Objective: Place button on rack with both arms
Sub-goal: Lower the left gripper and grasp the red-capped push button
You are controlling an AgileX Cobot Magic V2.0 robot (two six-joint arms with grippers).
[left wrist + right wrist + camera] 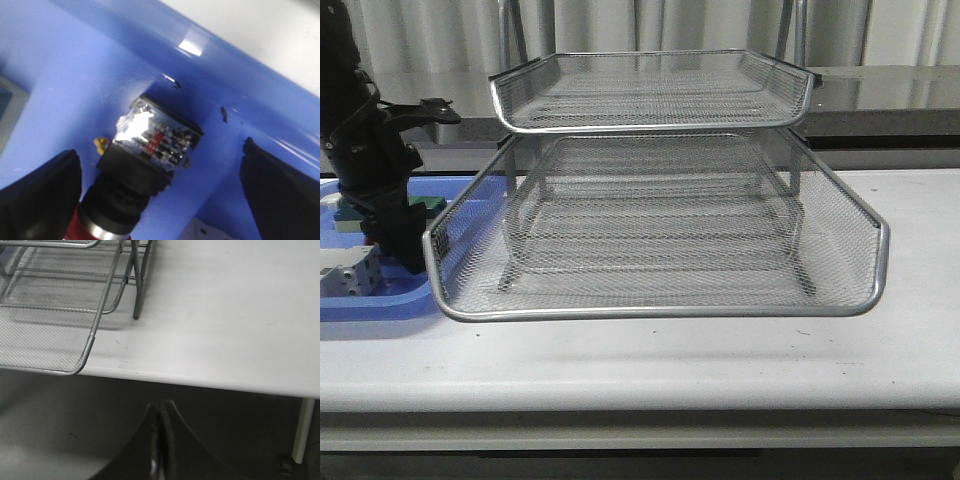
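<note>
On the far left we saw the left arm (365, 150) reaching down into the blue tray (380, 300). Its gripper, the left gripper (160, 195), was wide open. In the left wrist view, one dark finger (40, 195) stood on each side of the button (145, 160), with blue tray floor showing in the gaps. The fingers did not touch the button. The gripper held nothing.

The button lay on its side on the tray floor, close to the tray's raised rim. Its long way ran on a slant across the wrist view. The red head was at the bottom edge of that picture, between the fingers, and the clear back block pointed toward the rim. A white block (348, 272) sat in the tray near the arm.

In the middle stood the rack (660, 200) on the white table (720, 360), just beside the tray.

The right gripper (160, 440) hung past the table's edge. Its fingers were pressed together and held nothing.
</note>
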